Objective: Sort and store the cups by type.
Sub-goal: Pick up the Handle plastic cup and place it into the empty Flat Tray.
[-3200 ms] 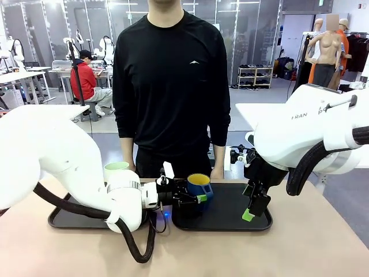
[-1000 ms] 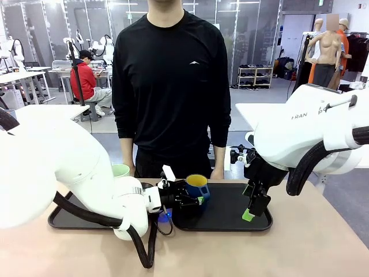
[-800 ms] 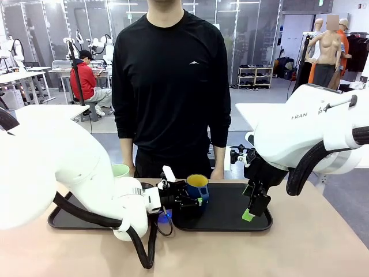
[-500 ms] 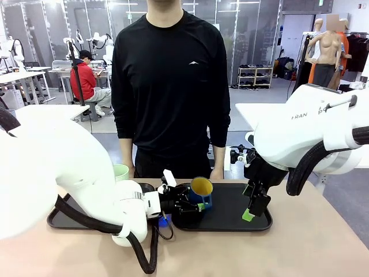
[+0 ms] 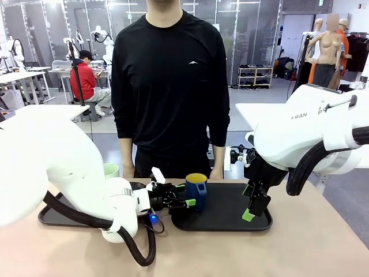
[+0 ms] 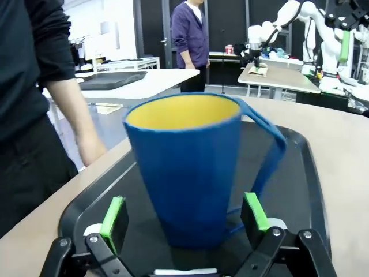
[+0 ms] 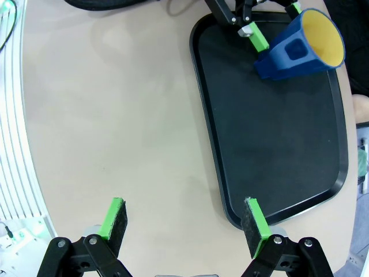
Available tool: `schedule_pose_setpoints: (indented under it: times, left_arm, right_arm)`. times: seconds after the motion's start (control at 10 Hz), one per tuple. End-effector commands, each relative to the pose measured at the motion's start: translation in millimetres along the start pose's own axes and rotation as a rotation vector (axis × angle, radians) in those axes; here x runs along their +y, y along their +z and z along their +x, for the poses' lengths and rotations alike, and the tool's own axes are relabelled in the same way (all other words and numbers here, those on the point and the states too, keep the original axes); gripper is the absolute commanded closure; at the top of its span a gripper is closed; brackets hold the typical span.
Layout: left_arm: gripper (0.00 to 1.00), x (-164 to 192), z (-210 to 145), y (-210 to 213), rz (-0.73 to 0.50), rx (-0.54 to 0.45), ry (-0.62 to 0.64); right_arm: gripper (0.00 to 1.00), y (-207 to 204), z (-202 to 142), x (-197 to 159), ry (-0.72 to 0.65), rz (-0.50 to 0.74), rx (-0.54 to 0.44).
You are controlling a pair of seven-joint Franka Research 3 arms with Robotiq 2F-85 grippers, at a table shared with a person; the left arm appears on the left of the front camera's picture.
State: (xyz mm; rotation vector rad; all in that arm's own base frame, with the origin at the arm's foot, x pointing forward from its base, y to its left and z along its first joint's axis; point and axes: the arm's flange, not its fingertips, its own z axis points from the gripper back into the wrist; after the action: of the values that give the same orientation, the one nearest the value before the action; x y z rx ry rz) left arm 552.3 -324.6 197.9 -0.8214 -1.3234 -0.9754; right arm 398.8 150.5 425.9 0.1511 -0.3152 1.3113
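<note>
The dark blue mug (image 5: pixel 196 189), yellow inside, stands upright at the left end of the right black tray (image 5: pixel 230 222). My left gripper (image 5: pixel 183 197) is open, level with the mug and just to its left. In the left wrist view the mug (image 6: pixel 187 173) stands between my green pads (image 6: pixel 113 216) with a gap on each side, its handle toward the right pad. The pale mint tumbler (image 5: pixel 111 169) shows its rim behind my left arm, over the left tray (image 5: pixel 55 218). Over the right tray's right end, my right gripper (image 5: pixel 252 212) hangs open and holds nothing. The right wrist view looks down on the mug (image 7: pixel 300 49).
A person in black stands at the far edge, with a hand (image 5: pixel 128 171) by the trays. In the right wrist view the open right gripper (image 7: pixel 184 216) hovers over bare tan table (image 7: pixel 115 115) beside the tray (image 7: pixel 277 150). The near table has free room.
The mug was tilted in my left gripper's reach; now it stands upright on the tray. My left arm has sunk and drawn back to the left. The right arm has not moved.
</note>
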Motion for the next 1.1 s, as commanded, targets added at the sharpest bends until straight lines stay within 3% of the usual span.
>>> schedule_pose_setpoints:
  times: [0.0,0.5,1.0]
  left_arm:
    - [0.0,-48.1,-26.4,3.2,0.031,0.0,-0.043]
    - [0.0,-63.1,-16.2,15.5,0.04,-0.007,-0.04]
    - [0.0,-86.1,-4.7,39.8,0.037,0.054,-0.049]
  right_arm:
    - [0.0,0.5,-0.3,0.3,-0.006,-0.008,0.006]
    - [0.0,0.5,-0.3,0.3,-0.006,-0.008,0.006]
    - [0.0,0.5,-0.3,0.3,-0.006,-0.008,0.006]
